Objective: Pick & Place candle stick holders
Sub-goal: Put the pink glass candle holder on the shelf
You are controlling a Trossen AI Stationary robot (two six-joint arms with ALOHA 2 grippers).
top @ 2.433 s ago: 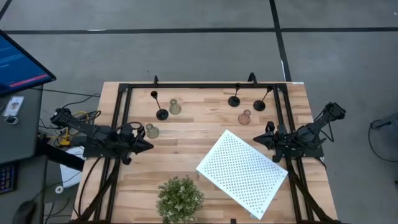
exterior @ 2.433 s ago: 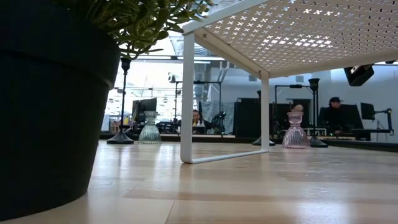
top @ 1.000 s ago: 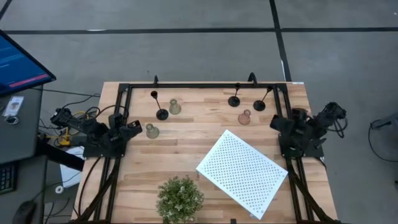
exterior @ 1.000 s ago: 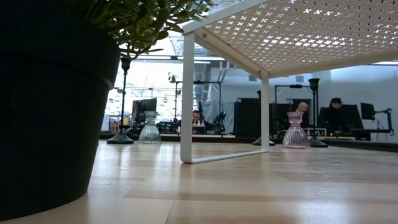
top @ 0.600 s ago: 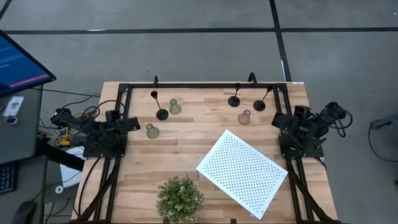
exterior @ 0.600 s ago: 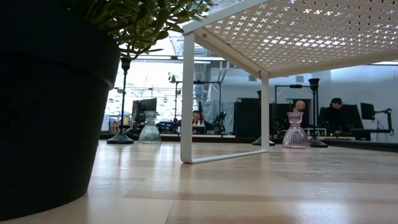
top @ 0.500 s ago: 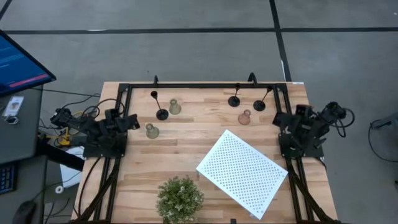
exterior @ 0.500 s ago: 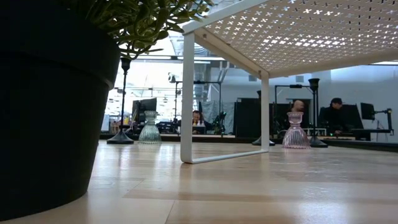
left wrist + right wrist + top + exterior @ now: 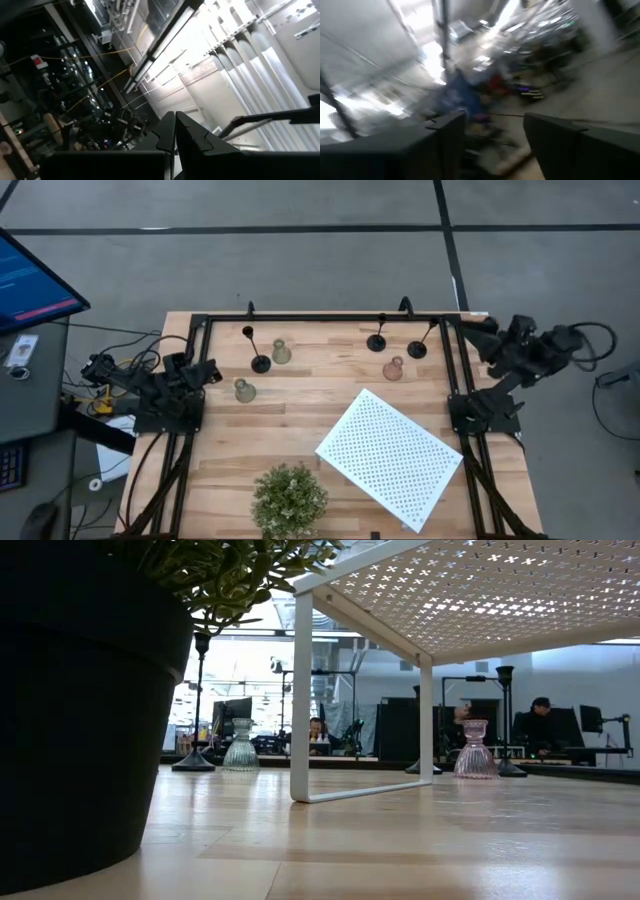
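Observation:
Six candle stick holders stand on their bases at the far part of the wooden table. A black one stands with a greenish one and a beige one at the far left. Two black ones and a pinkish one stand at the far right. The low view shows the pinkish one and a pale one. My left gripper is shut and empty at the left edge, pointing up into the room. My right gripper is open and empty, raised over the far right corner.
A white perforated board stands on thin legs at the near right. A bushy green potted plant stands at the near edge, and its dark pot fills the left of the low view. A black frame runs around the table.
My right gripper has swung up and toward the table's far right corner, its arm stretching out past the right edge. My left gripper has shifted a little toward the far edge at the table's left side. The holders have kept still.

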